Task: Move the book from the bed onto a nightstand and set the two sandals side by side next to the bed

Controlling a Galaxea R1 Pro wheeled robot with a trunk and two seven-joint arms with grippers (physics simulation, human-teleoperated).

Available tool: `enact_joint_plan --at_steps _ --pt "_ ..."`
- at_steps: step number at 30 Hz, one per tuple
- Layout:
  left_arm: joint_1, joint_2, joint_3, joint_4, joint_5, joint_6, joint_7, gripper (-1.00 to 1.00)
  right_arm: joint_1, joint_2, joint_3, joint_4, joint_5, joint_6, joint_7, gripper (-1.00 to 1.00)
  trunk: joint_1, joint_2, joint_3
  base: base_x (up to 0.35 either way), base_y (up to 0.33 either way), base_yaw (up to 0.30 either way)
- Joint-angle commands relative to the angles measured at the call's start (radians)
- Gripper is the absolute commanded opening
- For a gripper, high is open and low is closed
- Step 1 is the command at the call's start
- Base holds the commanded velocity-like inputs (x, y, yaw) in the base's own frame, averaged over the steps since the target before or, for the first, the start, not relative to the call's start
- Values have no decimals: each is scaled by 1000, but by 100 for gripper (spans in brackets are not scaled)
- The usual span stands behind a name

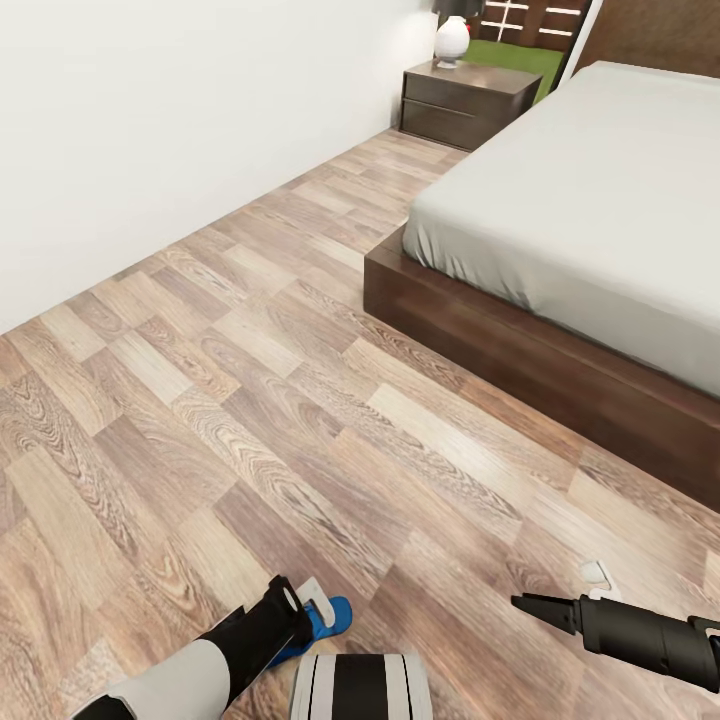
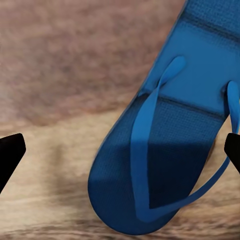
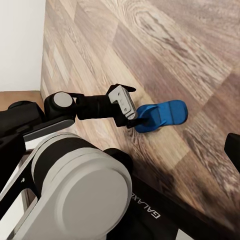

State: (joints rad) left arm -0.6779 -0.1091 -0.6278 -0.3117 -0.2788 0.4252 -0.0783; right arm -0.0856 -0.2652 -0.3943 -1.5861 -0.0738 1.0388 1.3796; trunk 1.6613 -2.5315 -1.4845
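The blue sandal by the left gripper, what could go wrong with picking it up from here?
The left gripper sits at one end of the sandal, so a pinch there could let the thin, flat sole slip or droop. In the left wrist view the fingertips straddle the sandal off-centre, so closing might catch only a strap. The bed is across the floor, so a weak grip could drop it on the way.
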Motion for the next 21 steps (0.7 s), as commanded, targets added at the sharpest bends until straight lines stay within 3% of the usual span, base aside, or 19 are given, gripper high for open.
enact_joint_plan --at_steps 1,21 --pt "0 0 0 -2 -11 5 -7 100 0 0 0 0 -3 8 1 100 0 0 -1 0 0 0" --pt "0 0 -2 -3 -11 4 -9 100 0 0 0 0 -3 8 1 100 0 0 -1 0 0 0"
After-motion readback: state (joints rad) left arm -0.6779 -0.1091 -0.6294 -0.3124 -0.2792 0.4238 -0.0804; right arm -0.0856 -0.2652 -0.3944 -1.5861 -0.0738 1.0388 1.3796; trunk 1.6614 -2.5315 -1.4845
